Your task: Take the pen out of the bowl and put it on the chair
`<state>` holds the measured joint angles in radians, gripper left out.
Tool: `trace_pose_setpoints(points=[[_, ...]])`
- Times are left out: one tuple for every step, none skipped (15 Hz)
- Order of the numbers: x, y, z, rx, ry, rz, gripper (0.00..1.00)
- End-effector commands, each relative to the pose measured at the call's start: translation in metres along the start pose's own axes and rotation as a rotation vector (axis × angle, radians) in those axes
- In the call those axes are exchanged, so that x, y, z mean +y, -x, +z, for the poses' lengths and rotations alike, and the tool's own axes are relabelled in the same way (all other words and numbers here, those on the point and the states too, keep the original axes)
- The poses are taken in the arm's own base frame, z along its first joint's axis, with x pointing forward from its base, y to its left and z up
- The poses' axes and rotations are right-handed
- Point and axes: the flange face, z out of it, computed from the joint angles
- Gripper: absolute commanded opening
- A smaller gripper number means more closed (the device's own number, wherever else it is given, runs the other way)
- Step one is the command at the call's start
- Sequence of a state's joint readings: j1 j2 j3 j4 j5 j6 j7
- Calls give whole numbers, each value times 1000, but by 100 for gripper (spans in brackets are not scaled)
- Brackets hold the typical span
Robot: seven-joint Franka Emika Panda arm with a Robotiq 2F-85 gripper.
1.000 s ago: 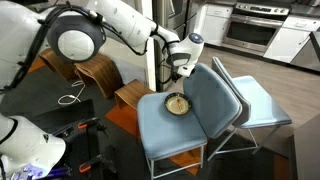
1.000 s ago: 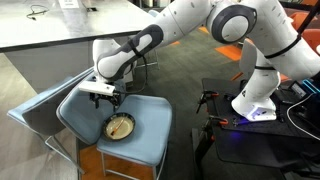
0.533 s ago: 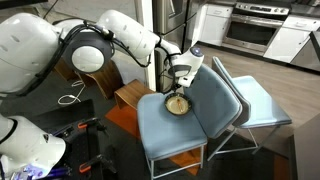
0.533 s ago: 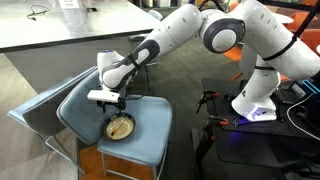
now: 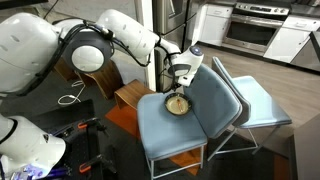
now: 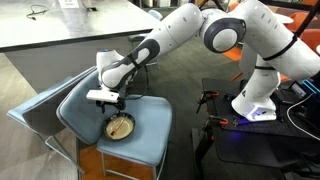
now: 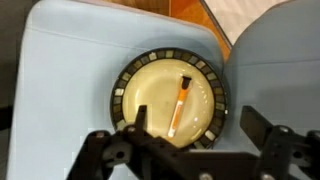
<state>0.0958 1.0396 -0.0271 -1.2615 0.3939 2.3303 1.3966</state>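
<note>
The gripper (image 7: 195, 128) is hovering just above the bowl (image 7: 124, 92), its jaws spread wide and gripping nothing. The pen (image 7: 179, 107) is lying inside the bowl, slightly right of centre. The bowl is sitting on the chair (image 7: 70, 55) seat. The pen is looking thin and flat against the bowl's floor, so closing fingers are likely risking a miss or nudging it aside. A finger landing on the rim is probably risking tipping or sliding the bowl.

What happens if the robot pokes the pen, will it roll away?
The pen looks thin and round, so it probably rolls, but the rim of the bowl should likely keep it in. It looks straight, so probably stiff and light.
</note>
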Motion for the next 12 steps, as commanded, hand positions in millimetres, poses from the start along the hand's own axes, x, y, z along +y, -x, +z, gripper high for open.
trace_pose_setpoints(points=[[0,-3,15,39,-6,70,100],[2,-5,23,48,5,91,100],[5,-8,33,62,10,122,100],[7,-11,46,89,6,163,100],[9,-14,58,107,4,196,100],[11,-16,71,122,7,223,100],[13,-16,82,148,0,253,100],[10,-17,91,168,-6,273,100],[9,-20,98,182,-5,290,100],[7,-20,103,203,-10,302,100],[4,-22,108,217,-19,309,100],[1,-24,111,223,-24,317,100]])
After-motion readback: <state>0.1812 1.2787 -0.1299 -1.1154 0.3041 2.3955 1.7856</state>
